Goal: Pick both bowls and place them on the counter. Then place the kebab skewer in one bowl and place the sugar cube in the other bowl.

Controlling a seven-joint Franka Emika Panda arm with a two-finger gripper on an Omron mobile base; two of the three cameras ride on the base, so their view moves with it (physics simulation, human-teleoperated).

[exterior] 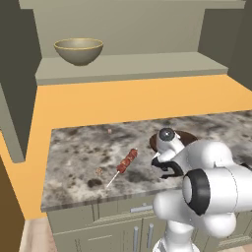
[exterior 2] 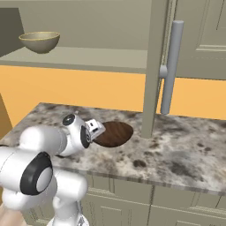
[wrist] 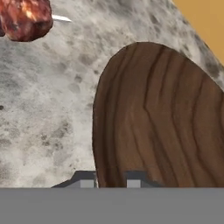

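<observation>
Landmark: wood-grained bowl point(exterior 2: 114, 133), sitting on the speckled stone worktop point(exterior 2: 185, 154).
Wood bowl contents: nothing in what shows; near side covered by the arm in the right base view, mostly hidden behind the wrist in the left base view.
Wood bowl shape: wide, shallow, dark brown, curved grain bands clear in the hand view point(wrist: 162, 118).
Beige-olive bowl point(exterior: 78, 50): well behind the wood bowl, up on the olive-grey shelf point(exterior: 147, 66), not on the worktop. Deep, rounded, yellowish rim. Interior looks empty from what the left base view shows.
Kebab skewer point(exterior: 124, 165): flat on the worktop, near the wood bowl on its left in the left base view, not touching it. Thin pale stick, reddish-brown chunks bunched at the end nearer the bowl. In the hand view a single glossy chunk and the stick tip show at the top-left corner, rest cut off.
Sugar cube point(exterior: 99, 172): tiny pale tan speck on the worktop, beyond the skewer from the wood bowl. Hard to separate from the stone mottling.
Tool point(wrist: 112, 179): low over the wood bowl's rim edge. Fingertips point(wrist: 85, 179) sit close together with a narrow gap, rim between them; contact can't be told, so gripping or not is unclear.
Surroundings: plain orange surface point(exterior: 123, 101) behind the worktop; pale olive cabinet fronts point(exterior 2: 176, 205) below it.
</observation>
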